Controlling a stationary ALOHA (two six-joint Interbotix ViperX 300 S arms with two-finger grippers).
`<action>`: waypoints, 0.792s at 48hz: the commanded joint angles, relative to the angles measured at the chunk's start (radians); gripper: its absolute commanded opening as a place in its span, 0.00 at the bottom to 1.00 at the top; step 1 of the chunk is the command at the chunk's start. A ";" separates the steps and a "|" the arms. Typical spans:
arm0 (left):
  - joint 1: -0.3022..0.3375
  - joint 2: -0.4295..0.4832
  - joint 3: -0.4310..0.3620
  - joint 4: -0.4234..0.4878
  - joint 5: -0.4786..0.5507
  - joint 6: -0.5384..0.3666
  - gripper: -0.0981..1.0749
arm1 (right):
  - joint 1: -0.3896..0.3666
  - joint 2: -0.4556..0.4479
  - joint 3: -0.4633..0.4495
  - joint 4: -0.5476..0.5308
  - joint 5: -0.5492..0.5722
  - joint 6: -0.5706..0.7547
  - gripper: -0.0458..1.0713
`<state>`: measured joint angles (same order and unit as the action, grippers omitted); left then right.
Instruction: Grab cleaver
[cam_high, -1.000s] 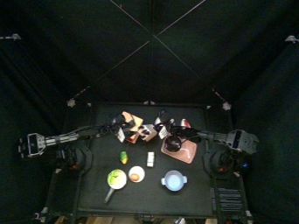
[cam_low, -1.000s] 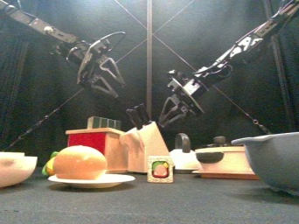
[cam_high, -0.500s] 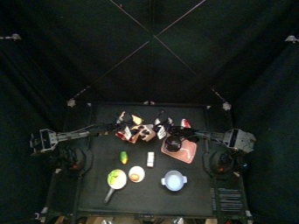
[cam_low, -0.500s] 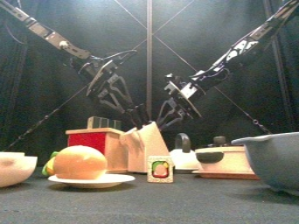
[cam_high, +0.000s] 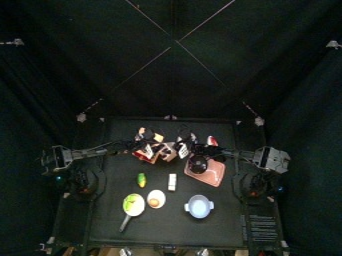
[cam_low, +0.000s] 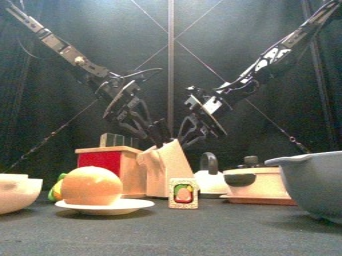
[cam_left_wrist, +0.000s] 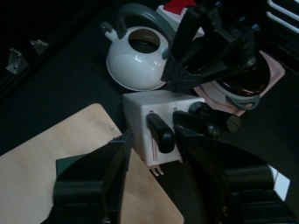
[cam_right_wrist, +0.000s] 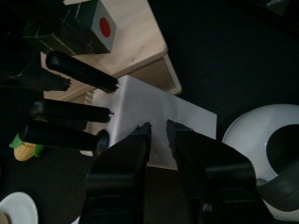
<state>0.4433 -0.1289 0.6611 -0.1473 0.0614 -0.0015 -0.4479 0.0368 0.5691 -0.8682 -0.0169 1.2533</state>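
Cleaver handle (cam_left_wrist: 163, 133), black, juts from the white knife block (cam_left_wrist: 142, 109), slotted beside the block's other dark handles. Left gripper (cam_left_wrist: 162, 149) hangs directly over the block, jaws spread either side of that handle, not yet clamping it. Right gripper (cam_right_wrist: 160, 131) hovers just beside the block, jaws nearly together, gripping nothing. A white kettle (cam_left_wrist: 138, 57) sits just beyond the block, and a wooden box stands beside it.
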 joint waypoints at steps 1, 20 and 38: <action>0.005 -0.005 -0.028 -0.003 -0.009 0.000 0.60 | -0.002 -0.012 -0.025 0.002 -0.005 0.000 0.61; 0.003 -0.006 -0.028 -0.003 -0.005 0.000 0.44 | 0.002 -0.011 -0.025 0.002 -0.006 0.000 0.61; 0.002 -0.011 -0.026 -0.005 -0.002 0.000 0.44 | 0.003 -0.012 -0.025 0.002 -0.006 0.000 0.61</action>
<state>0.4433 -0.1304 0.6611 -0.1503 0.0629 -0.0015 -0.4449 0.0414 0.5691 -0.8682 -0.0169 1.2533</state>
